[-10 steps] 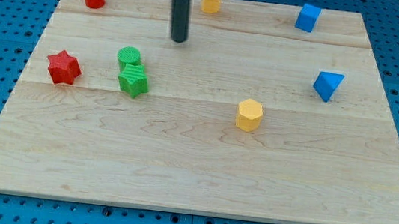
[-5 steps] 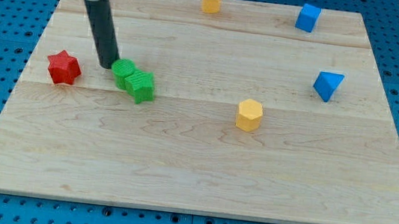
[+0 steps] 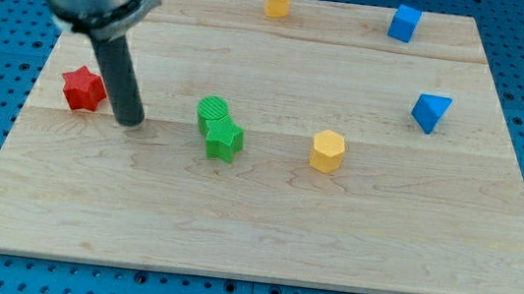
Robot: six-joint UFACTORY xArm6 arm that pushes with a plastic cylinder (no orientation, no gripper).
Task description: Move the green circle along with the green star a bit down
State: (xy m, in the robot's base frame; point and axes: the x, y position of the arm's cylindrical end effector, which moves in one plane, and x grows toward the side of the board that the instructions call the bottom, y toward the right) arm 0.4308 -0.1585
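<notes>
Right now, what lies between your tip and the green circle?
Nothing: in the camera view only bare wood separates my tip from the green circle.

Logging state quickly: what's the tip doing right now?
My tip: holds nothing, touches no block; between red star and green circle.

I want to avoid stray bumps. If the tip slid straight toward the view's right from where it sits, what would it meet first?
Probably the green circle, joined to the green star; my tip sits apart on their left, though depth is uncertain.

Open board below the green circle (image 3: 212,113) and green star (image 3: 224,141); yellow hexagon (image 3: 327,150) at the view's right.
</notes>
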